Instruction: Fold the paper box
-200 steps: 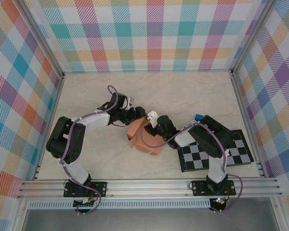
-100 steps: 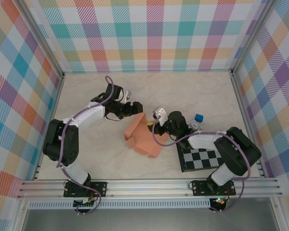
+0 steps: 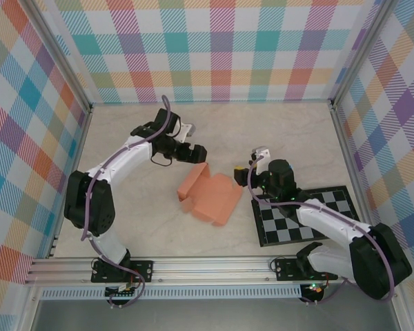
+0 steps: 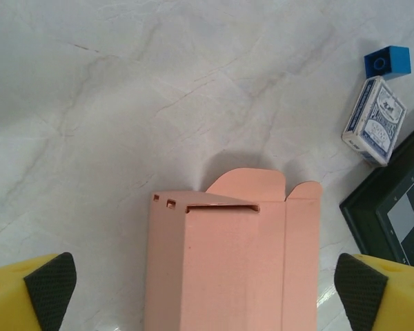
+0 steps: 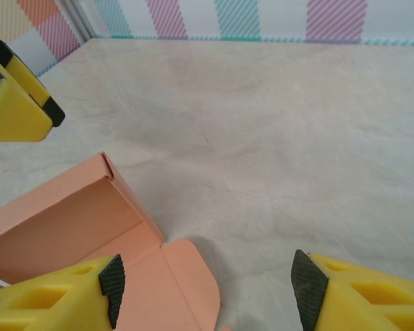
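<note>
Jaws apart and empty, the left gripper (image 3: 195, 153) and right gripper (image 3: 241, 176) should pinch the paper box (image 3: 210, 198) at its creases.

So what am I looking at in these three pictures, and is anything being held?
Two robot arms are bolted at a table's near edge, each ending in a two-finger gripper. One picture looks down from above; the other two come from a camera on each wrist, so the yellow fingers there are the arm's own. On the table lie a salmon-orange paper box with an end flap open, a black-and-white checkered board, a pack of cards and a small blue block. The left gripper and the right gripper both stand open near the box, holding nothing.
</note>
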### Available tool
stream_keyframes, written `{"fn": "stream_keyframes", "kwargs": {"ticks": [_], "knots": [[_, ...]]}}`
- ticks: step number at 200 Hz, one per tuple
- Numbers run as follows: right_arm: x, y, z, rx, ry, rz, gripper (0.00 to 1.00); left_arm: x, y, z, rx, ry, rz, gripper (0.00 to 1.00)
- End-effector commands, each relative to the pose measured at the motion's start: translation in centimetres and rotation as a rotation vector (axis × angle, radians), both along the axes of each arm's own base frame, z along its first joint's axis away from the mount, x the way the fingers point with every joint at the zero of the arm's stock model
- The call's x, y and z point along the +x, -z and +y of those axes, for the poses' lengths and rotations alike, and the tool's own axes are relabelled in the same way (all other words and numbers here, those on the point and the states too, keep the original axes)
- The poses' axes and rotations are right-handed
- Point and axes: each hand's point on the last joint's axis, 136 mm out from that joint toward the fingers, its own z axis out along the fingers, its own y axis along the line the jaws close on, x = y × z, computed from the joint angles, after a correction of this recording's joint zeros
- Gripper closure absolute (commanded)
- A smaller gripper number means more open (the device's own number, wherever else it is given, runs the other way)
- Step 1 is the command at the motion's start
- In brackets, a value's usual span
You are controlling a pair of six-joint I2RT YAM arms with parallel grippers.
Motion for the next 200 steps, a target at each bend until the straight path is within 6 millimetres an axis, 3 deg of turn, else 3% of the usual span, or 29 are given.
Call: {"fn": "stream_keyframes", "kwargs": {"ticks": [1,41,96,143,170,200], "knots": [[-1.3,1.6,-0.8,0.018,0.033,0.128,0.32,-1.8,1.0,-1.5,0.096,0.138,-0.008,0.0],[-1.3,1.6,-1.3,0.035,0.056,0.155,0.31,-1.2,4.4,-1.7,0.258,0.126,0.076,0.04],[-1.0,1.1,-1.0,0.041,0.045,0.16,0.31,-0.5,5.1,-2.3,0.316,0.069,0.098,0.09],[-0.7,1.3,-0.8,0.035,0.035,0.168,0.31,-0.5,5.6,-3.7,0.273,0.078,0.134,0.3],[-0.7,1.2,-0.9,0.039,0.034,0.168,0.31,-0.5,5.8,-3.7,0.278,0.067,0.141,0.3],[-0.6,1.3,-0.8,0.04,0.028,0.171,0.3,-0.4,6.1,-4.3,0.276,0.049,0.153,0.2]]}}
